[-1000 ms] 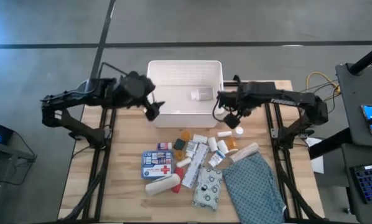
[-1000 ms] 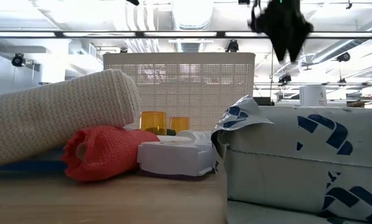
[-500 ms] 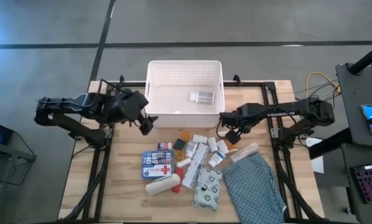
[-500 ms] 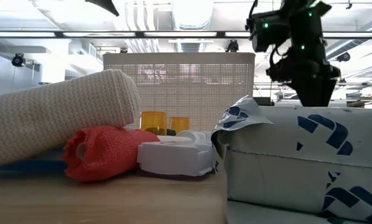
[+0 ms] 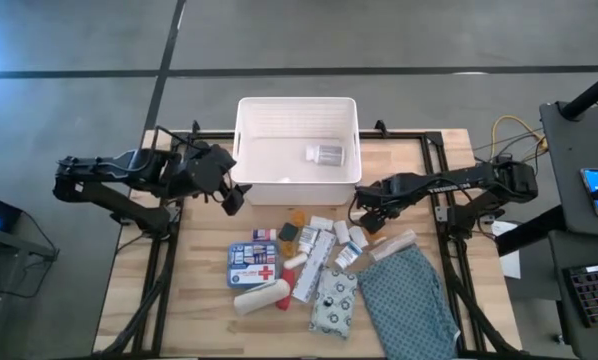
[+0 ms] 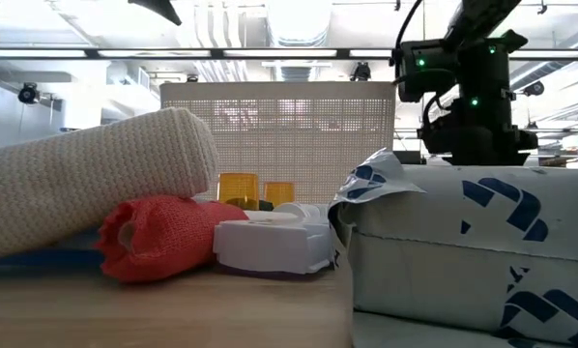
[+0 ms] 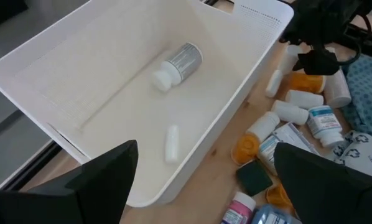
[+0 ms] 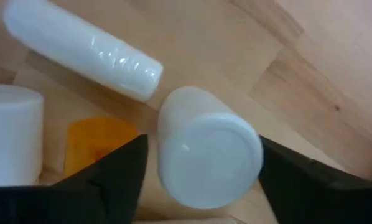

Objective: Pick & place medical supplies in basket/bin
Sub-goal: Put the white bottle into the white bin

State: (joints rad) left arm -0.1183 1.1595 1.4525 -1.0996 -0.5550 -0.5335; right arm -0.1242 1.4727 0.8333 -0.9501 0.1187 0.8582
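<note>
- wooden bench (image 5: 189, 290) on a grey floor carries the white basket (image 5: 297, 110) at its far edge, with a grey-labelled bottle (image 5: 325, 154) and a small white tube (image 7: 172, 143) already inside.
- step in hand, as i judge it: the right gripper (image 5: 371, 216) is down at the right side of the supply pile, fingers apart on either side of a white pill bottle (image 8: 208, 154), not yet clamped on it.
- next move calls for closing on that bottle squarely, then lifting clear of the neighbouring white tube (image 8: 80, 48) and orange vial (image 8: 102, 140).
- bottle looks smooth, round-capped and upright; it may slip.
- left gripper (image 5: 229, 192) waits wide open by the basket's near left corner.
</note>
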